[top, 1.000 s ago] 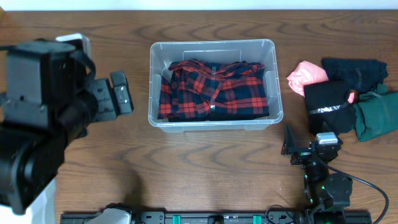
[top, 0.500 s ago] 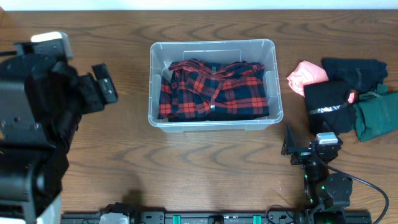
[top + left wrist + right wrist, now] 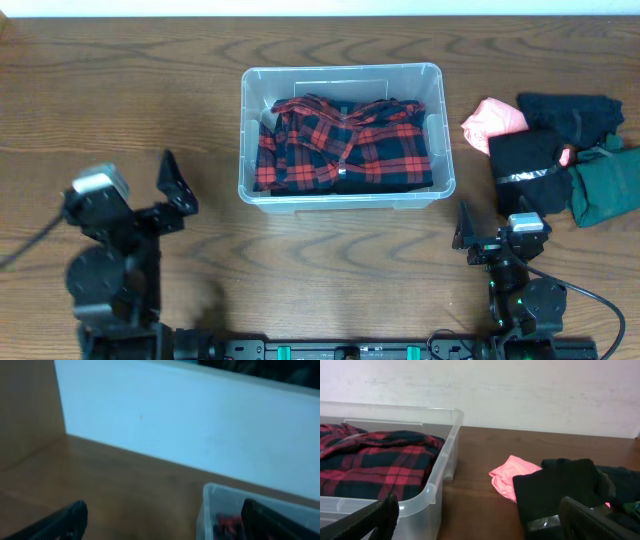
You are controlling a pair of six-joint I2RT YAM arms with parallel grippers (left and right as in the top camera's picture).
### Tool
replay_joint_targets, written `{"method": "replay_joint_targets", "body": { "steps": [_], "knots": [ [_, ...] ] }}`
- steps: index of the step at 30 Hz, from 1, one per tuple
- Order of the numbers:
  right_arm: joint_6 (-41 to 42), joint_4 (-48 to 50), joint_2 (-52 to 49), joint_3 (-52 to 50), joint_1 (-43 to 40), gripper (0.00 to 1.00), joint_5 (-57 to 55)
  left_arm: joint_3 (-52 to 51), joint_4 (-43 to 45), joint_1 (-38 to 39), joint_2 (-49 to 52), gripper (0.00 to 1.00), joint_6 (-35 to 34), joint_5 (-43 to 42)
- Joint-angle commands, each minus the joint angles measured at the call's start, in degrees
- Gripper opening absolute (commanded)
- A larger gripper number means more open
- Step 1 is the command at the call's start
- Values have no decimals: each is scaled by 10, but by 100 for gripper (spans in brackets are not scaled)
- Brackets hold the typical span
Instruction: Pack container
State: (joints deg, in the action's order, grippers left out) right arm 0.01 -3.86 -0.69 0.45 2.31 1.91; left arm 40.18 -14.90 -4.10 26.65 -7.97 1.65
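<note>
The clear plastic container (image 3: 343, 73) stands at the middle back of the table with a folded red-and-black plaid shirt (image 3: 345, 145) inside. It also shows in the right wrist view (image 3: 440, 467) and in the left wrist view (image 3: 207, 505). My left gripper (image 3: 175, 195) is open and empty, well above the table at the front left, apart from the container. My right gripper (image 3: 490, 235) is open and empty at the front right, between the container and a pile of clothes. In the pile are a pink garment (image 3: 493, 121), a black one (image 3: 530, 165), a navy one (image 3: 568, 113) and a dark green one (image 3: 605, 185).
The clothes pile lies at the table's right edge. A white wall (image 3: 520, 390) runs along the back of the wooden table (image 3: 330, 250).
My left arm has dropped and pulled back from high over the table's left side to a lower but still raised pose at the front left. The right arm, container and clothes have not moved.
</note>
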Motion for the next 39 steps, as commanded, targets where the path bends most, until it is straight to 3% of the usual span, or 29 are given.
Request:
{"method": "replay_joint_targets", "body": {
  "steps": [1, 9, 15, 29, 34, 39],
  "knots": [
    [2, -2, 3, -1, -7, 99, 0, -86, 45, -3, -66, 98, -19, -13],
    [2, -2, 3, -1, -7, 99, 0, -250, 158, -2, -191, 98, -55, -13],
    [2, -2, 3, -1, -7, 99, 0, -316, 183, 7, -244, 98, -55, -13],
    [2, -2, 3, -1, -7, 99, 0, -398, 180, 7, -266, 98, -52, -10],
    [2, -2, 3, -1, -7, 99, 0, -400, 106, 7, -266, 98, -52, -10],
    [2, -2, 3, -1, -7, 99, 0, -400, 107, 6, -264, 98, -52, -12]
  ]
}}
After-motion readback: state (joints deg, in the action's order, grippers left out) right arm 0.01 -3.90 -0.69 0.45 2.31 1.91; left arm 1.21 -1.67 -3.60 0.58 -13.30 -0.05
